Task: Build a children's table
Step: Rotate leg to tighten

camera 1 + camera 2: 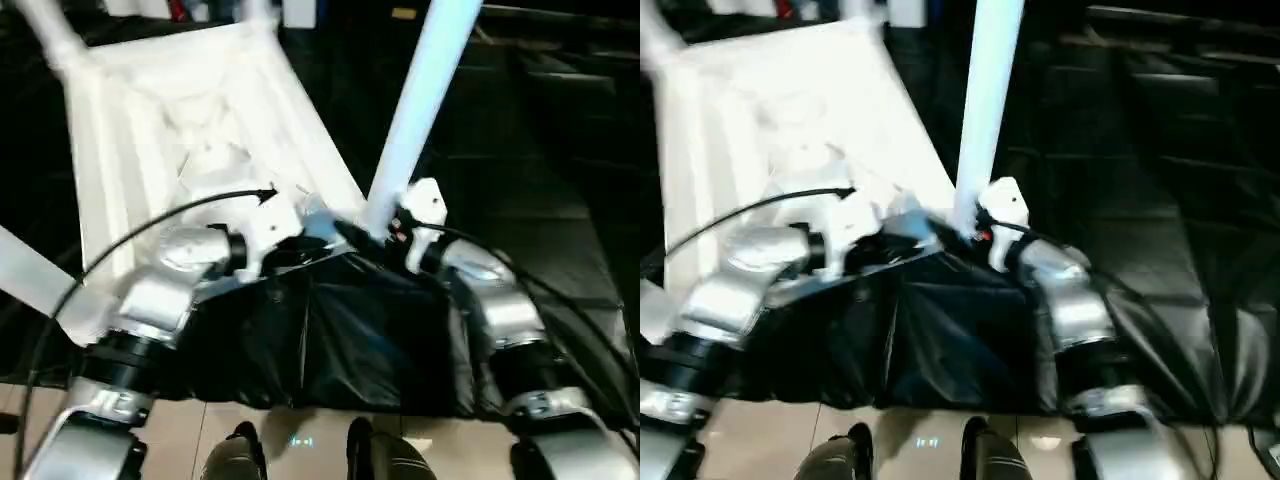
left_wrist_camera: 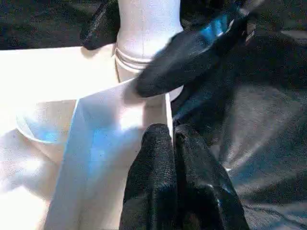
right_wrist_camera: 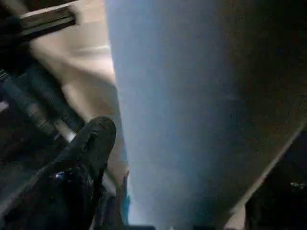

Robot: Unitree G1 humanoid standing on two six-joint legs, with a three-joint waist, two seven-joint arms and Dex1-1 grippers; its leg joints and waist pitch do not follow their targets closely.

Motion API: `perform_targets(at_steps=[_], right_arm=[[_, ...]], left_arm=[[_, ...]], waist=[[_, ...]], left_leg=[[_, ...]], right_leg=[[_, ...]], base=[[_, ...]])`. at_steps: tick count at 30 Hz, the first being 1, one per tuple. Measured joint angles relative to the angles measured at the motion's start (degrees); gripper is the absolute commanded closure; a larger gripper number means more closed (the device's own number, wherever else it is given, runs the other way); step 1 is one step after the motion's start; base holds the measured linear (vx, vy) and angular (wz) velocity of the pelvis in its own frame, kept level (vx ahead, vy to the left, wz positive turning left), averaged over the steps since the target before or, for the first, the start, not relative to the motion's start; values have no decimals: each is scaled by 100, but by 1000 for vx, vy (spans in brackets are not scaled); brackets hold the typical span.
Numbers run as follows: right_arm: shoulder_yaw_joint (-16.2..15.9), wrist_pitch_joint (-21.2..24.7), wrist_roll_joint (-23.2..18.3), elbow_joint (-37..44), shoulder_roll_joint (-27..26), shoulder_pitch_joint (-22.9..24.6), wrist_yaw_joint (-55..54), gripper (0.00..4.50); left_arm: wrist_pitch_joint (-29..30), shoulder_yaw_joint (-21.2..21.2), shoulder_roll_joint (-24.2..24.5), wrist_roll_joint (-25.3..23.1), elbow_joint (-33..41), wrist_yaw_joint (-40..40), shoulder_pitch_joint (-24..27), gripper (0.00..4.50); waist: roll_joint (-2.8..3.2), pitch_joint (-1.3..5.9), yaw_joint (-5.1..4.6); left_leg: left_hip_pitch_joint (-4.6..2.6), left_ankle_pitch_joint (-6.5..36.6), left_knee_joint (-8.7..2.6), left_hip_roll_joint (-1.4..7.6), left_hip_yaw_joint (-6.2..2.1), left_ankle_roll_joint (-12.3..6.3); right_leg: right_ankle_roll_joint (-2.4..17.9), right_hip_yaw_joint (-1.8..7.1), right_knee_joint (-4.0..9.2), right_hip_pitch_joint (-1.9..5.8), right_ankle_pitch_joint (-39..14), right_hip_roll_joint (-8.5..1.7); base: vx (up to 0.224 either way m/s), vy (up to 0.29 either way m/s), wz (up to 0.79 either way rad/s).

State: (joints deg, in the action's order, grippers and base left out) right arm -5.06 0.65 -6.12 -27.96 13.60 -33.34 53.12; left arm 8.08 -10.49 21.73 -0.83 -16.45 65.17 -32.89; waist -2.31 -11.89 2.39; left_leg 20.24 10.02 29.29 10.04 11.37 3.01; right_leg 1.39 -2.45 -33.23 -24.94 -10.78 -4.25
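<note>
table [image 1: 190, 120]: upside down, upper left of frame, ribbed underside up | leg [image 1: 420, 100]: stands in near corner socket, upper centre-right | left gripper [image 2: 175, 143]: fingers pressed together, at table's edge by socket | right gripper [image 1: 385, 232]: at leg's base, fingers spread around it | black sheet [image 1: 330, 340]: lower centre

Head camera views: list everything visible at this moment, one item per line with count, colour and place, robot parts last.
Table top: one, white, upside down with ribbed underside up, left of centre.
Standing leg: one, white tube, rising from the top's near right corner.
Other legs: three, white, at the far left corner, the far right corner and the near left edge.
Floor covering: one, black sheet, under the table.
Left gripper: black fingers shut, at the corner edge.
Right gripper: black fingers around the standing leg's base.
Forearms: two, silver, lower corners.
</note>
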Motion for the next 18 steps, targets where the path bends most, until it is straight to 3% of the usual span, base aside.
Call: perform_targets(at_steps=[8,18], right_arm=[[-200,160,-292,41,555,-23,1518,75],[-240,280,-340,-47,607,-129,1860,159]], left_arm=[[-204,-99,261,196,-256,705,-99,450],[-337,-126,395,277,-418,995,-155,450]], waist=[[3,-14,8],[-1,-16,63]], left_leg=[[11,3,45,1,4,-3],[12,3,46,7,5,-4]], right_leg=[[16,3,0,9,0,-10],[16,-3,-11,4,0,-8]], base=[[0,0,0],[0,0,0]])
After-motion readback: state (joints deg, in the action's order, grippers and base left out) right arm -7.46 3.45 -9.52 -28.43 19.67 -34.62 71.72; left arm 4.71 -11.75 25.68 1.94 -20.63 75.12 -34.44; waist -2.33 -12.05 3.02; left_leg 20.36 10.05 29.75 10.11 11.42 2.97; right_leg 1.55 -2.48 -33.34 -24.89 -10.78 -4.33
